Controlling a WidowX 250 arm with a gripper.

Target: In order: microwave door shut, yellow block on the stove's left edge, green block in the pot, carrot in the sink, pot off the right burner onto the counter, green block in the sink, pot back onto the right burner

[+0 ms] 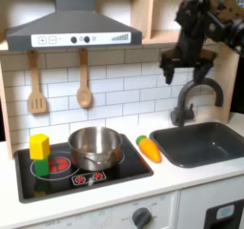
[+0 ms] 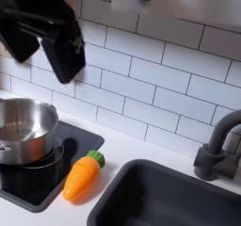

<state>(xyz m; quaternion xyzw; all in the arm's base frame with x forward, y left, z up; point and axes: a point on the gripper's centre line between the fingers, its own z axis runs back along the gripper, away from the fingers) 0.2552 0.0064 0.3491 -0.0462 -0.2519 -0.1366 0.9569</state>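
High at the upper right of the first exterior view, the gripper hangs above the faucet, fingers spread and empty. Lower left, the yellow block sits on the green block, beside the pot. Between stove and sink, the carrot lies on the counter.
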